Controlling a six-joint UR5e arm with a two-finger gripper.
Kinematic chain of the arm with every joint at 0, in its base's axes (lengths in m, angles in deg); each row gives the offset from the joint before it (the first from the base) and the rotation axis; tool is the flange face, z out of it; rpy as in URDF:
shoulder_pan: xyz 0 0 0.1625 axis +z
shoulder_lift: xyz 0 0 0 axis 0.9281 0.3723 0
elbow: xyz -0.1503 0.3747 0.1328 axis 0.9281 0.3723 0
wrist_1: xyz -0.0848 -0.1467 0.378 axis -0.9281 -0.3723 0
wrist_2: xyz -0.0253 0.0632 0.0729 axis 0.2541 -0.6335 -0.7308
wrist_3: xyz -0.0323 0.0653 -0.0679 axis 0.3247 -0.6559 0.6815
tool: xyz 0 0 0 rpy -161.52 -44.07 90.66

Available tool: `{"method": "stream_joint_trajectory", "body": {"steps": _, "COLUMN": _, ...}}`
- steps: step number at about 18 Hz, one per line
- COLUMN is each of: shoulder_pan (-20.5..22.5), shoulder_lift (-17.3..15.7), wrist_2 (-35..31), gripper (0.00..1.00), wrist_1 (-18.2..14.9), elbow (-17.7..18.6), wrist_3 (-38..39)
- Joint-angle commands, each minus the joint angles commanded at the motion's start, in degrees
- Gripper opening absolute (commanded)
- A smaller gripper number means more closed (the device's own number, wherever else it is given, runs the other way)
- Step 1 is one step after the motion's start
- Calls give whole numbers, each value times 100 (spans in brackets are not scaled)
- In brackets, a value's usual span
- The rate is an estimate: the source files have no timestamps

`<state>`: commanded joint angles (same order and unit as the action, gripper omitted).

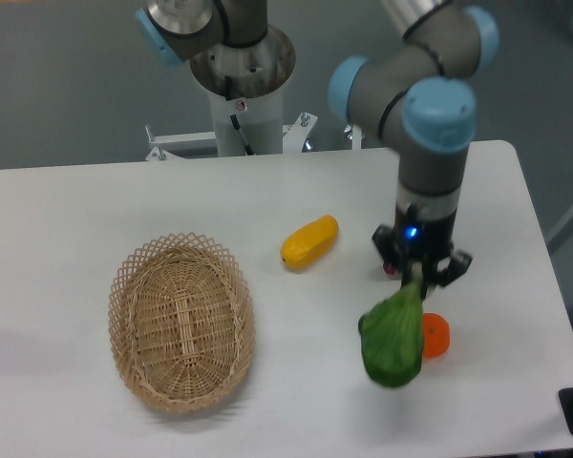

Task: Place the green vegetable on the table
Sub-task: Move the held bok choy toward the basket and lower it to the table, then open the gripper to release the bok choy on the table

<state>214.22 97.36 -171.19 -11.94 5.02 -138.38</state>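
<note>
The green vegetable hangs from my gripper, which is shut on its pale stalk end. Its broad dark green leaf points down and toward the camera, held above the white table at the right front. The leaf partly covers a small orange object behind it. The gripper's fingertips show on either side of the stalk.
An oval wicker basket stands at the left front. A yellow oblong vegetable lies mid-table, left of the gripper. A small orange object sits just right of the leaf. A bit of pink-red shows by the gripper. The table's right edge is close.
</note>
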Motion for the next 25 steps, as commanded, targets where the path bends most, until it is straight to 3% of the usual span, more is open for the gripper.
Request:
{"method": "stream_joint_trajectory", "body": {"steps": 3, "shoulder_pan": -132, "shoulder_lift": 194, "wrist_2": -9, "gripper": 35, "wrist_1": 18, "elbow": 52, "wrist_3": -26}}
{"method": "stream_joint_trajectory", "body": {"steps": 8, "shoulder_pan": -237, "shoulder_lift": 238, "wrist_2": -88, "gripper": 35, "wrist_1": 27, "elbow": 439, "wrist_3": -150}}
{"method": "stream_joint_trajectory", "body": {"steps": 13, "shoulder_pan": -334, "shoulder_lift": 343, "wrist_2": -237, "gripper": 39, "wrist_1": 27, "elbow": 448, "wrist_3": -141}}
{"method": "stream_joint_trajectory", "body": {"steps": 14, "shoulder_pan": -334, "shoulder_lift": 344, "wrist_2": -237, "gripper": 49, "wrist_1": 27, "elbow": 448, "wrist_3": -141}}
{"method": "stream_joint_trajectory", "body": {"steps": 15, "shoulder_pan": -334, "shoulder_lift": 344, "wrist_2": -237, "gripper": 67, "wrist_1": 27, "elbow": 439, "wrist_3": -141}}
{"method": "stream_joint_trajectory", "body": {"steps": 16, "shoulder_pan": -334, "shoulder_lift": 335, "wrist_2": -237, "gripper": 97, "wrist_1": 27, "elbow": 431, "wrist_3": -150}}
{"method": "stream_joint_trajectory", "body": {"steps": 20, "shoulder_pan": -334, "shoulder_lift": 273, "wrist_2": -237, "gripper": 100, "wrist_1": 9, "elbow": 308, "wrist_3": -141}}
{"method": "stream_joint_trajectory", "body": {"steps": 25, "shoulder_pan": -264, "shoulder_lift": 186, "wrist_2": -229, "gripper": 100, "wrist_1": -78, "elbow": -219, "wrist_3": -167}}
